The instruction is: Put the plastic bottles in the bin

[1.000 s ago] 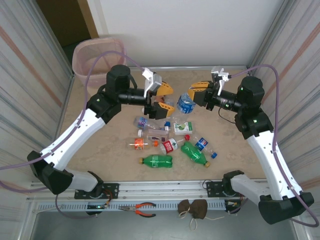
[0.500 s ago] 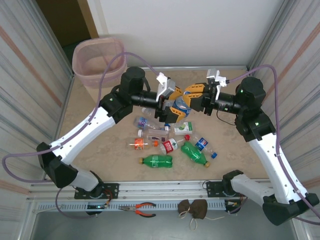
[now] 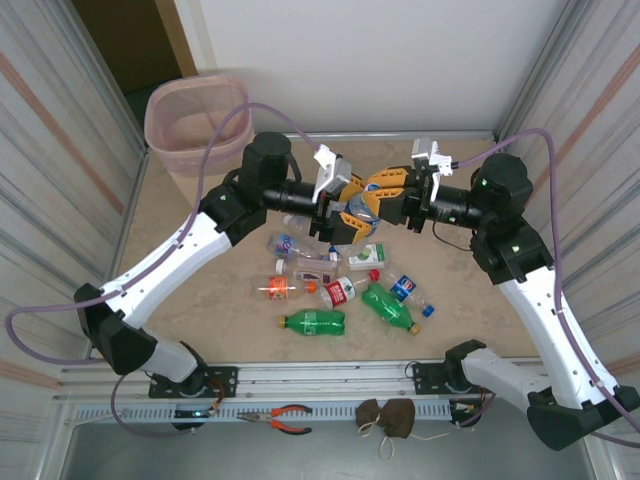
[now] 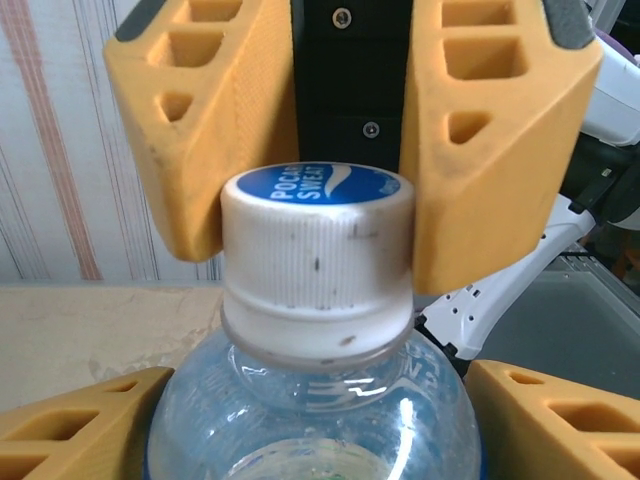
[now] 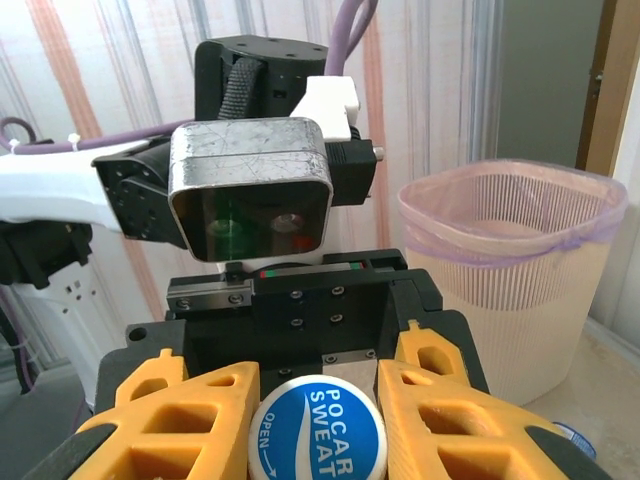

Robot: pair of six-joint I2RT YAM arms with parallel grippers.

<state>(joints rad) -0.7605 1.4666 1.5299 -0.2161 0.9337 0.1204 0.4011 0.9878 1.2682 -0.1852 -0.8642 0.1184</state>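
A clear Pocari Sweat bottle (image 3: 362,205) hangs in mid-air over the table's back middle. My right gripper (image 3: 385,195) (image 5: 318,420) is shut on its white, blue-topped cap (image 5: 318,435). My left gripper (image 3: 345,205) (image 4: 320,400) faces it, one orange finger (image 4: 75,420) on each side of the bottle's shoulder (image 4: 320,400); whether they press it I cannot tell. Several more plastic bottles lie below, among them two green ones (image 3: 312,322) (image 3: 388,306), a blue-labelled one (image 3: 410,290) and a red-labelled one (image 3: 338,292). The beige bin (image 3: 165,100) (image 5: 520,260) with its pink bag stands at the back left.
Striped curtains close in both sides of the table. A white-and-green carton (image 3: 366,256) lies among the bottles. Pliers (image 3: 285,418) and a brown cloth bundle (image 3: 388,418) rest on the near rail in front of the arm bases.
My left gripper has swung right to meet the right one and its fingers have narrowed around the bottle. The right gripper shifted slightly left, still holding the cap.
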